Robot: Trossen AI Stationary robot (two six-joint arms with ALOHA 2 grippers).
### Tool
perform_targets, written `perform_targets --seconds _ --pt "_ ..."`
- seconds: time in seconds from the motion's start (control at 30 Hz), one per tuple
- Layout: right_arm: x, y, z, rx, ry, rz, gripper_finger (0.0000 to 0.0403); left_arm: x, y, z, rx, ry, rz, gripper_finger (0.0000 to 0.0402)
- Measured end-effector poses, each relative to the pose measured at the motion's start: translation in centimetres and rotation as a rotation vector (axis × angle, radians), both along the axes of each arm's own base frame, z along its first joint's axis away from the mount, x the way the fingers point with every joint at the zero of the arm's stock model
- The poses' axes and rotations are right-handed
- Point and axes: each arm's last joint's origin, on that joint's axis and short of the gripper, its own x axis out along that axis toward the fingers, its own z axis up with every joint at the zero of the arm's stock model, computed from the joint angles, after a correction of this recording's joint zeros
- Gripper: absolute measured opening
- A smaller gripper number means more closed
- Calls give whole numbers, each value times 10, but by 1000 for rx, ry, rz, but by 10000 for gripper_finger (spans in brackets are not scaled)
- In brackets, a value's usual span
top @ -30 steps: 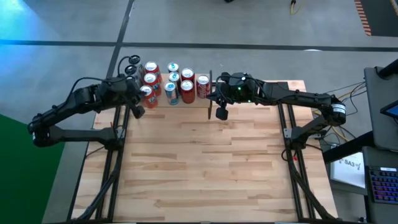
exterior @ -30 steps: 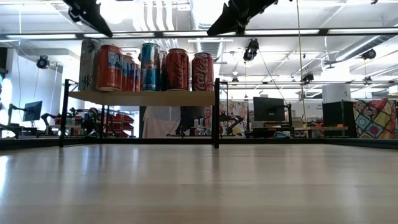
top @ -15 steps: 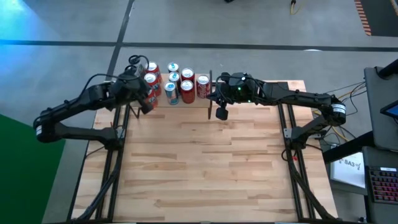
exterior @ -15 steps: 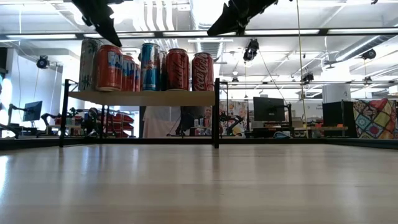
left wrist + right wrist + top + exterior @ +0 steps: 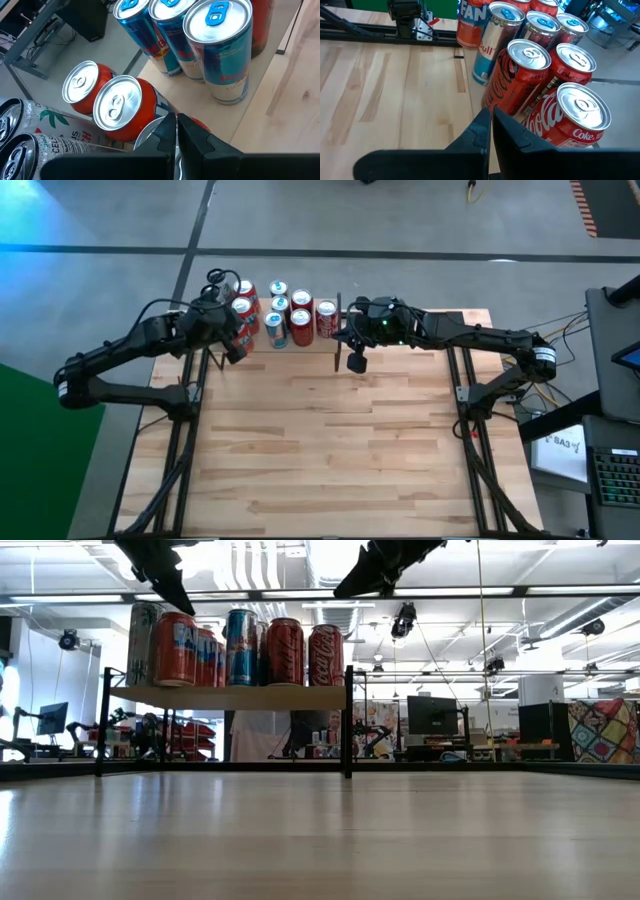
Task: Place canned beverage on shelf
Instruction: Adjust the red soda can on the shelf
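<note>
Light wood makes up the shelf (image 5: pixel 228 696), a small board raised on thin black metal uprights at the far edge of our butcher-block worktop (image 5: pixel 330 440), toward its left side. We see it crowded with canned beverages (image 5: pixel 278 312), all standing upright and packed close together: red Coke cans (image 5: pixel 568 116) on the side nearer the right arm, slim blue and silver Red Bull cans (image 5: pixel 222 47) in the middle, orange Fanta cans (image 5: pixel 121 106) and pale white cans (image 5: pixel 30 135) with leaf and fruit print at the left end. From the low view the cans show as a tight row along the board.

Our left tool (image 5: pixel 176 131) hovers just above the cans at the shelf's left end, its fingers pressed together and holding nothing; whether it touches a can top beneath it we cannot tell. Our right tool (image 5: pixel 490 125) hangs over the worktop just beside the shelf's right end, next to the Coke cans, its fingers likewise pressed together and empty.
</note>
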Motion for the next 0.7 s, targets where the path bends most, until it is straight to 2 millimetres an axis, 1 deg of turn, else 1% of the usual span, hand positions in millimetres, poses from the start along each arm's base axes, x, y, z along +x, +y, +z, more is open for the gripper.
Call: perform_targets --seconds 0.7 --pt "-1 0 -1 7 12 -1 9 4 2 -4 -17 28 4 0"
